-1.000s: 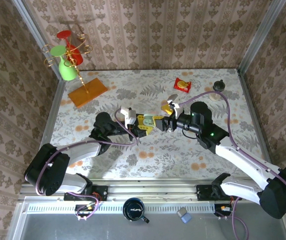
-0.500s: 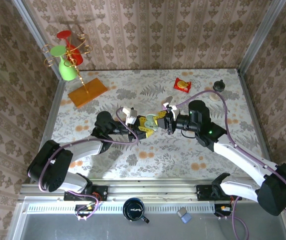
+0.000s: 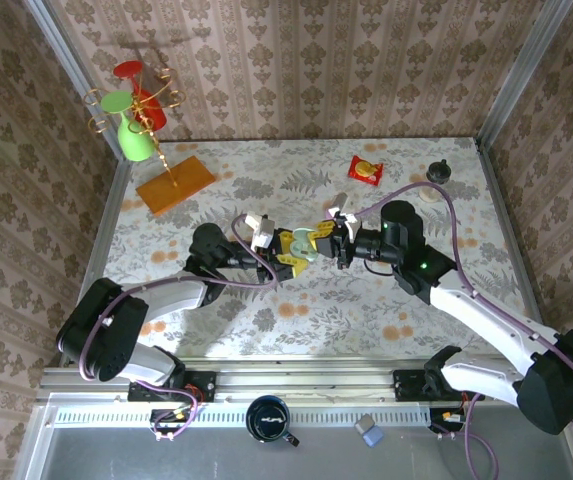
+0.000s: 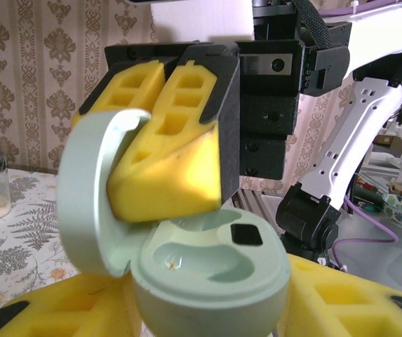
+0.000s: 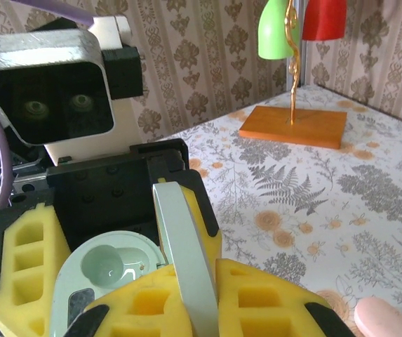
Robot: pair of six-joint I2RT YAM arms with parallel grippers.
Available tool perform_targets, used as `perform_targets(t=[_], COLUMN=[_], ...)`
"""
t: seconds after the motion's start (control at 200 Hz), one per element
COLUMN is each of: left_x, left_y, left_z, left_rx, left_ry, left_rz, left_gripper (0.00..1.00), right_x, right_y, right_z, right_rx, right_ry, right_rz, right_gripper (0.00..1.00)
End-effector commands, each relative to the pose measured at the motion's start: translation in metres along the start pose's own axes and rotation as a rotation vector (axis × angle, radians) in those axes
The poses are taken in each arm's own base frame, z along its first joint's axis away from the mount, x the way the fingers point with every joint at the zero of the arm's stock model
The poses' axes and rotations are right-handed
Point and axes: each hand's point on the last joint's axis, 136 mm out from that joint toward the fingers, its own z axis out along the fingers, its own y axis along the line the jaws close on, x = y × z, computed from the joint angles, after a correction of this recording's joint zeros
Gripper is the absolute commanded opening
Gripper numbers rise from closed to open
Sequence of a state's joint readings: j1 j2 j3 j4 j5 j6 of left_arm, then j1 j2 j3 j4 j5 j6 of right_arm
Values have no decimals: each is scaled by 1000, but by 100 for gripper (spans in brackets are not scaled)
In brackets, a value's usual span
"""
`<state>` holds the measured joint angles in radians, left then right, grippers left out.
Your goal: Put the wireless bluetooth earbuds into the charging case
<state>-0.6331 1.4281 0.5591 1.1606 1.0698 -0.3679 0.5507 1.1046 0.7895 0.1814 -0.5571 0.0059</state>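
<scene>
A pale green charging case [image 3: 303, 247] hangs above the table's middle between both grippers. My left gripper [image 3: 288, 250] is half open around its body [image 4: 208, 277], with a yellow pad at each side [image 4: 53, 312]. The lid [image 4: 92, 200] stands open and upright. My right gripper [image 3: 318, 243] comes in from the right and is shut on that lid [image 5: 183, 246], its yellow fingertips [image 4: 165, 165] pinching it just above the wells. The wells [image 5: 104, 267] are pale hollows with a small glint. The earbuds are out of view.
A mug tree with a green and a red cup stands on an orange base [image 3: 174, 183] at the back left. A red packet [image 3: 365, 170] and a dark knobbed object [image 3: 438, 172] lie at the back right. A pink oval case [image 5: 390, 316] rests on the table.
A second ago my right gripper stood open beside the case. It has moved in to the left and shut on the lid. The left arm has barely moved.
</scene>
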Motion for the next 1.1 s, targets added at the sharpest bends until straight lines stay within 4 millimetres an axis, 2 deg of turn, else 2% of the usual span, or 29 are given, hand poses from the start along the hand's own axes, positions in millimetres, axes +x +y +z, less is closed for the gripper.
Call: perform_targets(t=[0.0, 0.105, 0.72, 0.815, 0.935, 1.05, 1.095], left_x=[-11, -11, -17, -18, -17, -16, -17], left_y=[3, 5, 4, 4, 5, 5, 5], left_z=[2, 3, 4, 4, 4, 4, 4], left_rx=[9, 0, 11, 11, 11, 7, 6], left_ry=[-22, -24, -42, -42, -42, -41, -43], left_rz=[25, 21, 10, 8, 9, 12, 16], left_gripper=[52, 55, 52, 47, 35, 32, 32], right_x=[-14, -14, -7, -7, -7, -9, -12], right_y=[1, 1, -2, -2, -2, -2, -2], right_z=[-5, -6, -2, -2, -3, -4, -6], right_rx=[16, 19, 30, 29, 30, 35, 42], right_ry=[-64, -70, -38, -38, -35, -40, -48], right_rz=[-45, -46, -45, -44, -41, -34, -29], right_gripper=[0, 0, 0, 0, 0, 0, 6])
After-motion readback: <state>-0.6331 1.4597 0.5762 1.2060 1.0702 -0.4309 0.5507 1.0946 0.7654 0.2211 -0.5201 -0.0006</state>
